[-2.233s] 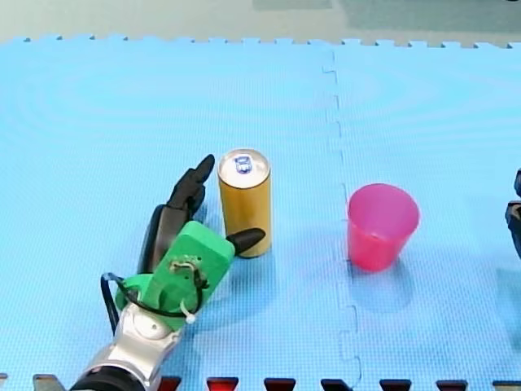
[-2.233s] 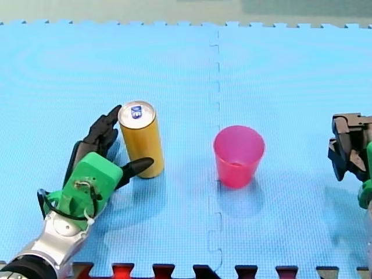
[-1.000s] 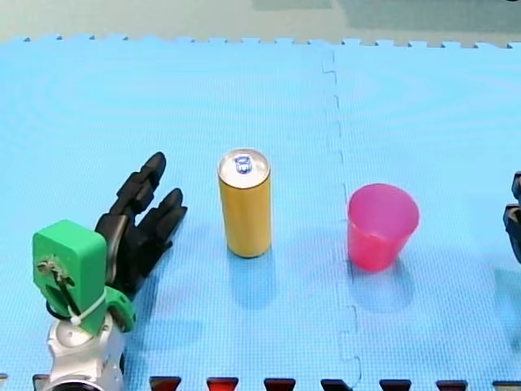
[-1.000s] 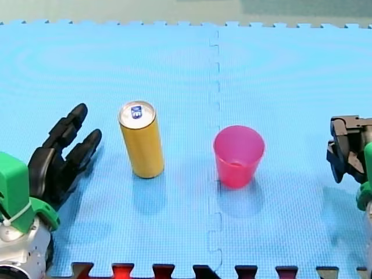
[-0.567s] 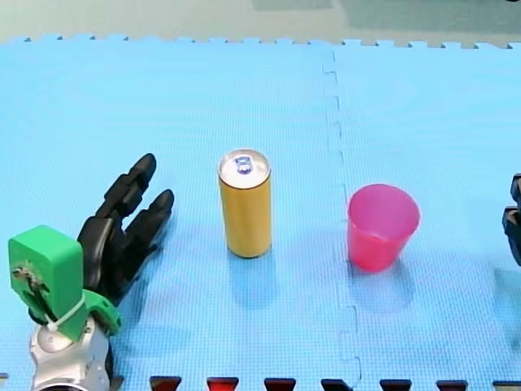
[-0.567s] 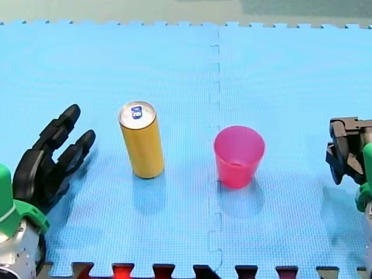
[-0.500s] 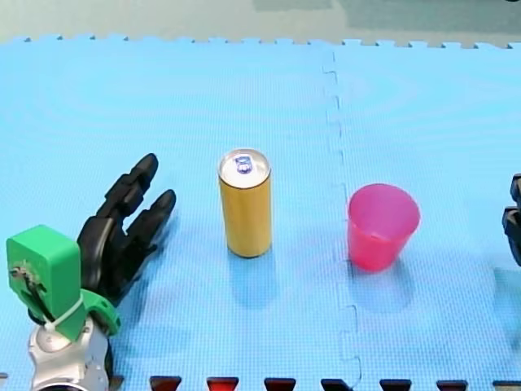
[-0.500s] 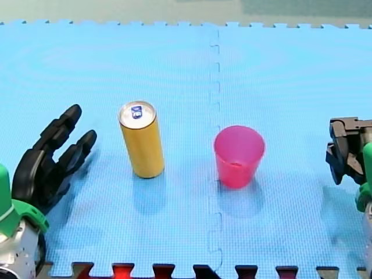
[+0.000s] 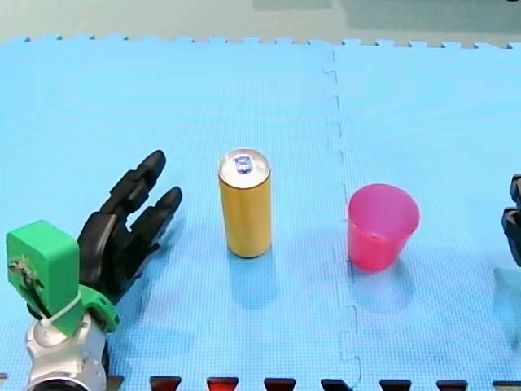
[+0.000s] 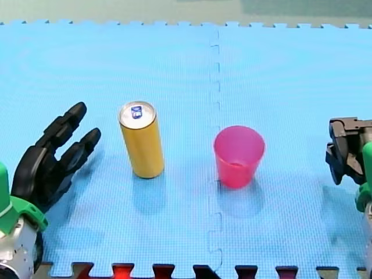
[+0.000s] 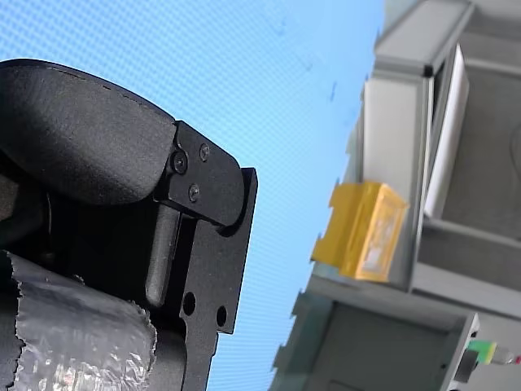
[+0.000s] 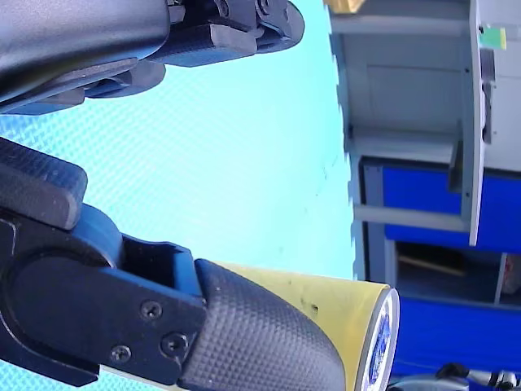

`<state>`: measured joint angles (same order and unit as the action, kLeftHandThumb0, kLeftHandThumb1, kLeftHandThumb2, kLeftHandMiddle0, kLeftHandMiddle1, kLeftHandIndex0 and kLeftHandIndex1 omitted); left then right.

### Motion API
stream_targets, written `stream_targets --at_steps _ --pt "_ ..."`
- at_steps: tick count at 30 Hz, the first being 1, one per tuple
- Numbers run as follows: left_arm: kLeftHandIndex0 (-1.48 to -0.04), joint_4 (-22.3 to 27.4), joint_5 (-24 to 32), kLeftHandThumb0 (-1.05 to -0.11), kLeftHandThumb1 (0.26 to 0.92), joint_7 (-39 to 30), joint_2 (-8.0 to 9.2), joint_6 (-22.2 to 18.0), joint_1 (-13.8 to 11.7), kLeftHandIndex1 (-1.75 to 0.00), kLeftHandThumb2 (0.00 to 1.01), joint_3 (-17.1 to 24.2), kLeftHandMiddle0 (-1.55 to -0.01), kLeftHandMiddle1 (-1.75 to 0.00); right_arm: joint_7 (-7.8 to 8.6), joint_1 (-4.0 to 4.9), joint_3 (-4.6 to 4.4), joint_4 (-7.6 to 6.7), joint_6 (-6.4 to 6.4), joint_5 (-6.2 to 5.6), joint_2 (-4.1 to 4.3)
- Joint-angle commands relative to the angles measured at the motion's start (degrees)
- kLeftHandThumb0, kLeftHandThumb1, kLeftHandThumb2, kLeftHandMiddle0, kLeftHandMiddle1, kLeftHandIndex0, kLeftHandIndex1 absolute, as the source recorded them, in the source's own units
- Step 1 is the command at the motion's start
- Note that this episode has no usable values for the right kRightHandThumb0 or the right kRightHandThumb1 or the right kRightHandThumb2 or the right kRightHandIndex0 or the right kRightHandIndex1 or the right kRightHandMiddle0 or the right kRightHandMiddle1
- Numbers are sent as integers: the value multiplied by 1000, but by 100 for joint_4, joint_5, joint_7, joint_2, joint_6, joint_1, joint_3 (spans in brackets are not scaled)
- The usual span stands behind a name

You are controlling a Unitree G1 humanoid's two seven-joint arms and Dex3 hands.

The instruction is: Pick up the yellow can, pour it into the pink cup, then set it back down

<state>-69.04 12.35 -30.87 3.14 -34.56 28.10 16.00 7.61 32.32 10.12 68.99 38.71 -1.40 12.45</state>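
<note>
The yellow can stands upright on the blue foam mat, lid up with the pull tab showing, and nothing touches it. The pink cup stands upright to its right, mouth up, apart from the can and just across the jigsaw seam that joins two mat tiles (the can is on the left tile, the cup on the right one).

The left hand is at the lower left of the mat, near the can but clear of it. It holds nothing, and its black fingers are stretched out rather than curled, pointing up and toward the can. A green block sits on its wrist.

The right hand is at the far right edge, well apart from the cup. It is partly cut off, and whether it is closed cannot be told.

In the second wrist view, the can's yellow side and lid rim show just past a black finger.
</note>
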Motion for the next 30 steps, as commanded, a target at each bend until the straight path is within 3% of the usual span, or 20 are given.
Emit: stream_targets --at_steps 1,19,30 --pt "-242 8 -8 -1048 921 -47 32 -47 10 -7 46 -6 -243 0 -11 4 10 -3 0 -3 21" --pt "-225 251 -104 -1048 921 -10 27 -121 -19 0 67 -180 -249 -3 -29 3 3 -8 2 3 1" --pt "-229 344 213 -1048 921 -307 -54 -267 99 -2 75 5 -248 -2 -19 10 5 9 -22 -3 -2"
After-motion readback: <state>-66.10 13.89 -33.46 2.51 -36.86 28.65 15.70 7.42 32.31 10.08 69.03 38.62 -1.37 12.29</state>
